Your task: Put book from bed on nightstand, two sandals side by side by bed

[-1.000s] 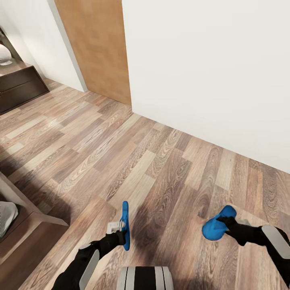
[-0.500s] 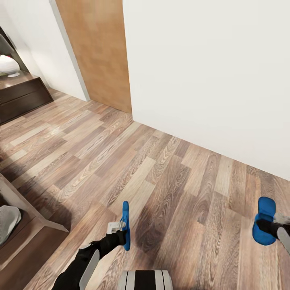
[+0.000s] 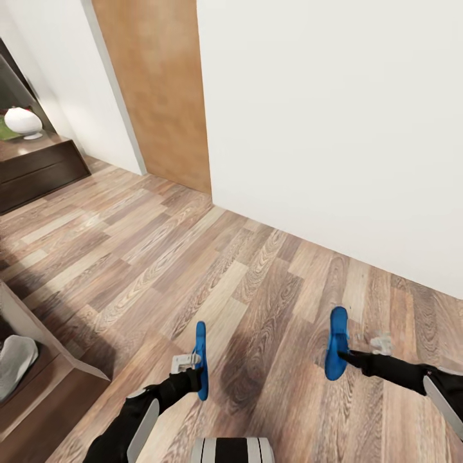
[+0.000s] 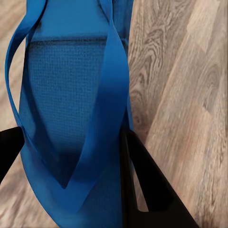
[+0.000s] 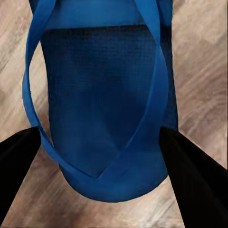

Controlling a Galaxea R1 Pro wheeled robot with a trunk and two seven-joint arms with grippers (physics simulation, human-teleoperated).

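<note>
Since each arm carries one sandal above the floor, the main hazard is a drop or an uneven set-down. The left gripper (image 3: 193,368) has its fingers (image 4: 142,190) closed on the edges of the left sandal (image 3: 201,360), held on edge in the head view; the right gripper (image 3: 350,355) has its fingers (image 5: 190,180) closed likewise on the right sandal (image 3: 336,342), also on edge. In the wrist views the pinch sits at the rounded end of each sole, so a slip or swing in transit looks possible, and the pair could land apart or askew rather than side by side. How firm each hold is cannot be judged from these renders.

At the near left, a corner of the bed frame (image 3: 48,379) shows with a grey fold of bedding; the sandals are right of it, over the plank floor (image 3: 161,257). A careless turn could knock the left sandal against that frame.

Farther left, a dark low cabinet (image 3: 38,170) bears a white rounded object (image 3: 23,120) on its top; whether this is the nightstand is unclear. No open container is seen. Beyond stand the wooden door (image 3: 157,90) and the white wall (image 3: 334,128).
</note>
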